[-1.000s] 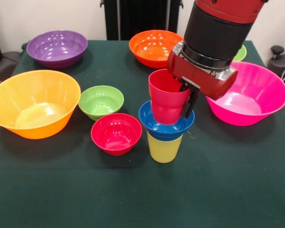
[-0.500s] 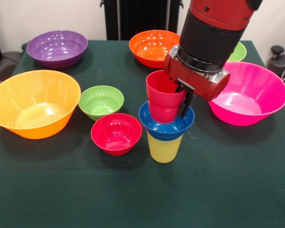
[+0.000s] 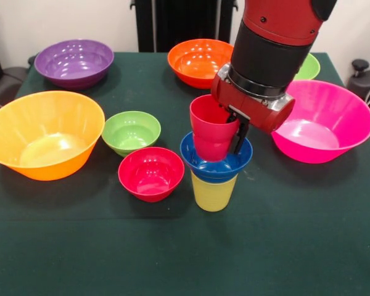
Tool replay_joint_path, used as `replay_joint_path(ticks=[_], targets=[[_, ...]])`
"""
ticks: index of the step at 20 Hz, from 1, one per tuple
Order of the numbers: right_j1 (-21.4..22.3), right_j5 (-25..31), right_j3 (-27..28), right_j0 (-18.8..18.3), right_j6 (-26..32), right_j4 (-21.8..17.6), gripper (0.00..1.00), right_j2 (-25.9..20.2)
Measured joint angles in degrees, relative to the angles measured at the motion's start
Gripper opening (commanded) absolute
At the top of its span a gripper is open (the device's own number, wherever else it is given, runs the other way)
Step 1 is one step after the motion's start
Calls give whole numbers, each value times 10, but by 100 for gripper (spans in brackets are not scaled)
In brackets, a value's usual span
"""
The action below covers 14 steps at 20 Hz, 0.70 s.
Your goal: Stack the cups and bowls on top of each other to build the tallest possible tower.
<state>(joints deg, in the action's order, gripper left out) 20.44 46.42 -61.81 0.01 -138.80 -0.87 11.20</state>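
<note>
Red cup (image 3: 213, 131) is held just over the small blue bowl (image 3: 216, 161), itself atop the yellow cup (image 3: 213, 192), worktop (image 3: 172, 259) centre. Claw (image 3: 233, 126) grasps the red cup at its right rim, one finger (image 3: 241, 135) visible outside the wall. Cup looks light, stiff, glossy, so likely slippery; stack seems tippy. Small red bowl (image 3: 151, 173) waits just left.

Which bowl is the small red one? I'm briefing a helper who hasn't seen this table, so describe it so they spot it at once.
Start at the big orange-yellow bowl on the green table. Beside it sits a small green bowl, and just in front of that is the small red bowl. It stands alone and open, unlike the red cup held over the blue bowl.
</note>
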Motion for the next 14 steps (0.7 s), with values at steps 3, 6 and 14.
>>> replay_joint_path(ticks=[3, 6, 14], targets=[[0, -5, -1, 1, 0, 0, 0, 0], [0, -10, -1, 1, 0, 0, 0, 0], [0, -21, -1, 1, 0, 10, 0, 0]])
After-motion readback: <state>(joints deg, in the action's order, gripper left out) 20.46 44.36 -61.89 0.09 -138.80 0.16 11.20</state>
